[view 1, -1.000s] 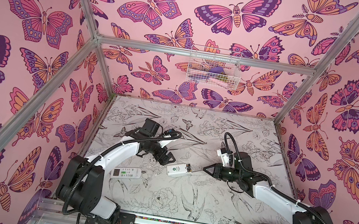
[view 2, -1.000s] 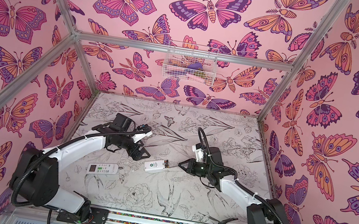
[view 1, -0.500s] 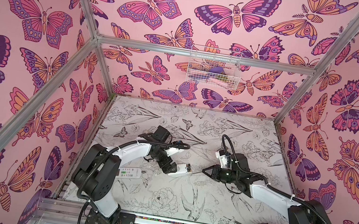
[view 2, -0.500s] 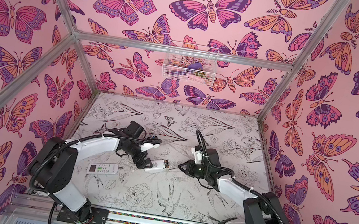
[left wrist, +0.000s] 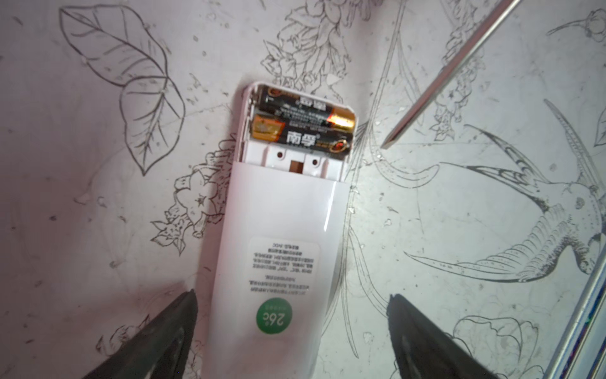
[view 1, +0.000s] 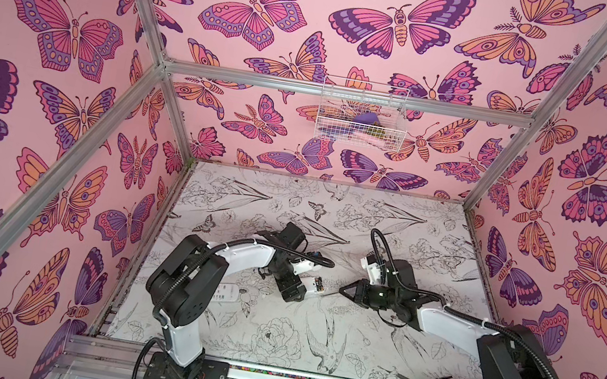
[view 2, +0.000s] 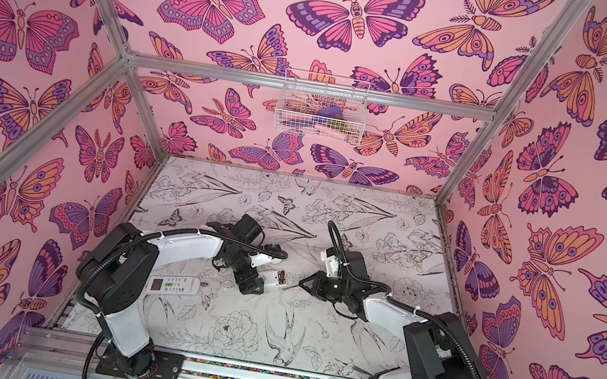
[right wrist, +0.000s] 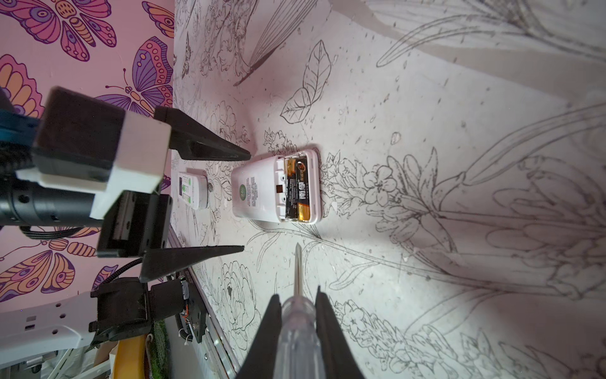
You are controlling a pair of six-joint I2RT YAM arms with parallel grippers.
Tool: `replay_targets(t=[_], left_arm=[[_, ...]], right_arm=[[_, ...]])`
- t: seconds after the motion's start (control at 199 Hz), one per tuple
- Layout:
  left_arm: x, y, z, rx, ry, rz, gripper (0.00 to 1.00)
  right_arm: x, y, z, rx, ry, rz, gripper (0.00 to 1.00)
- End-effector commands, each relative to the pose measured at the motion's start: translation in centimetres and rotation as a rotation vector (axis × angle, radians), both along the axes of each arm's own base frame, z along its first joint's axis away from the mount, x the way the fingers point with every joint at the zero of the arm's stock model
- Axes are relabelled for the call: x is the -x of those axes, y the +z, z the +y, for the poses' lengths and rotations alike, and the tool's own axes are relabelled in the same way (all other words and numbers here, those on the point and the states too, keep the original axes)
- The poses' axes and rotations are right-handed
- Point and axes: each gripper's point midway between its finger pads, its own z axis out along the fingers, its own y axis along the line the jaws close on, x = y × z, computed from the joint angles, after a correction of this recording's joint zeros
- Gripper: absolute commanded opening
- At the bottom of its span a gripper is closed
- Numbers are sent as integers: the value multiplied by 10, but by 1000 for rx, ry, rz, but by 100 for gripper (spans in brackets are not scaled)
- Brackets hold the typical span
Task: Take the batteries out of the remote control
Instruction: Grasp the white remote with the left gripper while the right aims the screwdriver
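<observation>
You have two batteries (left wrist: 303, 123) seated in the exposed bay of the remote control (left wrist: 278, 229), which lies face-down on the table (left wrist: 459, 229). No battery lies outside it. Your left gripper (left wrist: 292, 297) stands wide astride the remote; your right gripper (right wrist: 297, 293) clamps the screwdriver (right wrist: 296, 262), its tip just beside the bay. Extraction remains.

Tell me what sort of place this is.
Probably a robot test cell: pink butterfly-printed walls on a silver metal frame enclose a floral-printed tabletop with two white-and-black robot arms mounted at its front.

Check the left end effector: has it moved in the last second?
Yes. In a top view the left end effector has shifted rightward, farther from the face-up remote control, and now straddles the open-backed remote control, jaws open.
</observation>
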Motion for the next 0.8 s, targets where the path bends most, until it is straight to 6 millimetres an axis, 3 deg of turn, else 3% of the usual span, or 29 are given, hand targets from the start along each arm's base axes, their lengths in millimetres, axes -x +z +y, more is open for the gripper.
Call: replay_targets(t=[0.0,0.546,0.667,0.797], left_arm=[[1,-2,1,-32,-10,10,91],[8,-22,9,-116,-77,-14,81],[16,-35,12,-155,-117,-12,72],[19,-35,11,-151,-129,-8,64]], right_arm=[[-8,13,9,-26,19,-39,0],[-19,12,15,-48,-1,-43,0],[-20,9,16,-45,2,-31,0],[-21,7,14,-38,-9,-38,0]])
